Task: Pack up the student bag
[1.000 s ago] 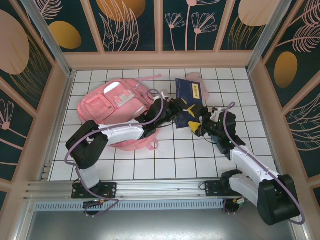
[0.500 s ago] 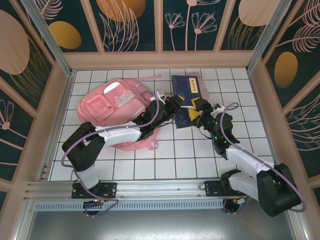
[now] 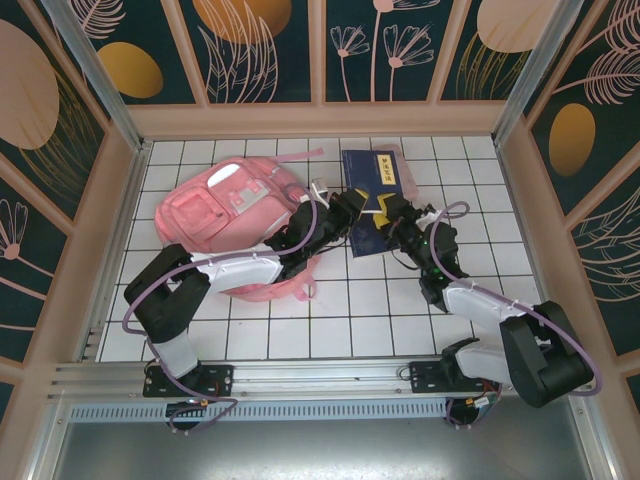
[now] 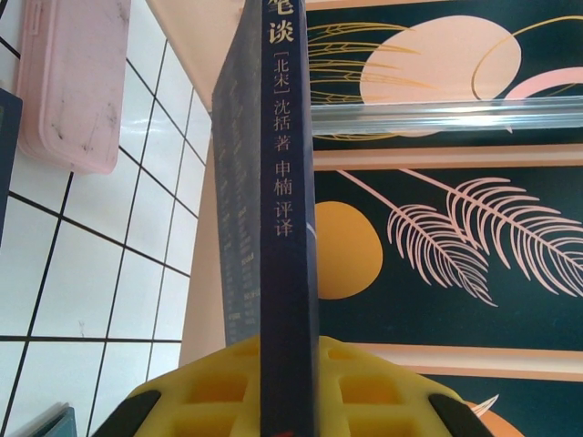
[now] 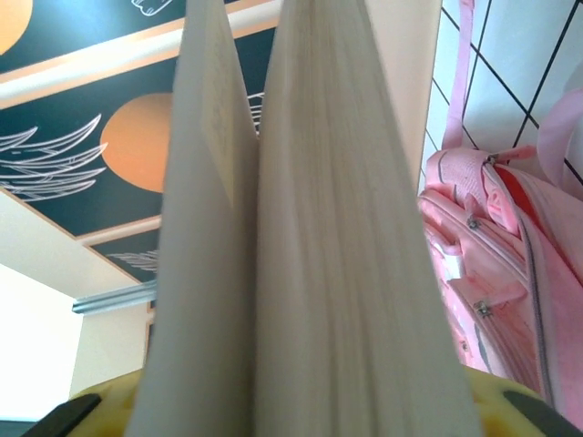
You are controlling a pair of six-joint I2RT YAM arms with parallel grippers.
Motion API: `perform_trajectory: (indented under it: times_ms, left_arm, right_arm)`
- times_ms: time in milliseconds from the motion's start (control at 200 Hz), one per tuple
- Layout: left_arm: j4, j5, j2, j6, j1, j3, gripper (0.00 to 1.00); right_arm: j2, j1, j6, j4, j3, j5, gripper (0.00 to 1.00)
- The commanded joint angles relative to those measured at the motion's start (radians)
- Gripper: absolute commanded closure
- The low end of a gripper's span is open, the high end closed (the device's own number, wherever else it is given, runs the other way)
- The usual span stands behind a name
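Holding book point(image 3: 372, 182) between two claws; bag point(image 3: 212, 215) lies at 9 o'clock.
Left claw point(image 3: 345, 208) pinches spine, nearer bag; right claw point(image 3: 397, 215) straddles pages, grip unclear.

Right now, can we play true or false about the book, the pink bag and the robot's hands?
1. The blue book is already inside the student bag. False: it is outside, just to the bag's right in the top view.
2. The left gripper is shut on the book's spine. True.
3. The book's page edges sit between the fingers of the right gripper. True.
4. The student bag is green. False: it is pink.
5. A flat pink pouch lies on the white tiles. True.
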Motion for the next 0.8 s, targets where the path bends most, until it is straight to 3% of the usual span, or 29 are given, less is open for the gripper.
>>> perform_trajectory:
  times_ms: [0,60,165,290,435,566,796]
  left_arm:
    - [0.061,0.011,0.008,0.0,-0.003,0.011,0.95]
    - [0.009,0.007,0.005,0.007,0.003,0.012,0.82]
    - [-0.093,0.006,-0.021,0.045,0.022,-0.004,0.5]
    - [-0.278,0.005,-0.096,0.176,0.061,-0.02,0.32]
    - [-0.563,-0.012,-0.191,0.411,0.107,0.002,0.22]
    - [-0.896,-0.118,-0.255,0.641,0.124,0.093,0.15]
    - [-1.24,-0.229,-0.322,0.995,0.126,0.156,0.13]
  right_arm:
    - [-0.012,0.004,0.006,0.078,0.012,0.045,0.77]
    - [-0.032,0.004,-0.023,0.02,0.025,0.059,0.83]
    - [-0.078,0.0,-0.129,-0.176,0.073,0.075,0.9]
    - [-0.123,-0.008,-0.269,-0.387,0.125,0.093,0.93]
    - [-0.139,-0.023,-0.389,-0.549,0.175,0.073,0.93]
    - [-0.14,-0.025,-0.482,-0.67,0.224,0.054,0.93]
    - [-0.145,-0.031,-0.565,-0.791,0.266,0.028,0.93]
